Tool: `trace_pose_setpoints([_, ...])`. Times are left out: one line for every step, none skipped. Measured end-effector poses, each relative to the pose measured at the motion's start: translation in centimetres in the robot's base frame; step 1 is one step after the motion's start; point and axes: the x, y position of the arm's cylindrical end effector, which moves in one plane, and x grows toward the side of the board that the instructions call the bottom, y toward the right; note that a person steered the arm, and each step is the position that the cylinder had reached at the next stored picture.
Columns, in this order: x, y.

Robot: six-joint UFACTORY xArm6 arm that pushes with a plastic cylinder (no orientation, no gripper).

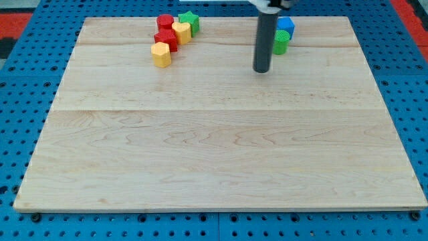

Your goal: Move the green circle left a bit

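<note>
The green circle (281,43) sits near the top of the wooden board (221,154), right of centre, touching a blue block (286,27) just above it. My tip (261,69) rests on the board just left of and a little below the green circle, and the rod partly covers the circle's left side. A cluster at the upper left holds a red circle (165,22), a green star (190,22), a yellow block (181,32), a red block (166,40) and a yellow hexagon (161,55).
The board lies on a blue perforated table (20,100). A red patch (17,20) shows at the view's top left corner and another at the top right.
</note>
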Motion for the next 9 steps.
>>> trace_pose_setpoints([-0.3,6.2])
trace_pose_setpoints([-1.3,8.9])
trace_pose_setpoints([-2.8,9.0])
trace_pose_setpoints([-4.0,9.6])
trace_pose_setpoints([-4.3,9.6])
trace_pose_setpoints([-4.3,7.6])
trace_pose_setpoints([-4.3,5.3])
trace_pose_setpoints([-4.5,5.8])
trace_pose_setpoints([-5.0,5.8])
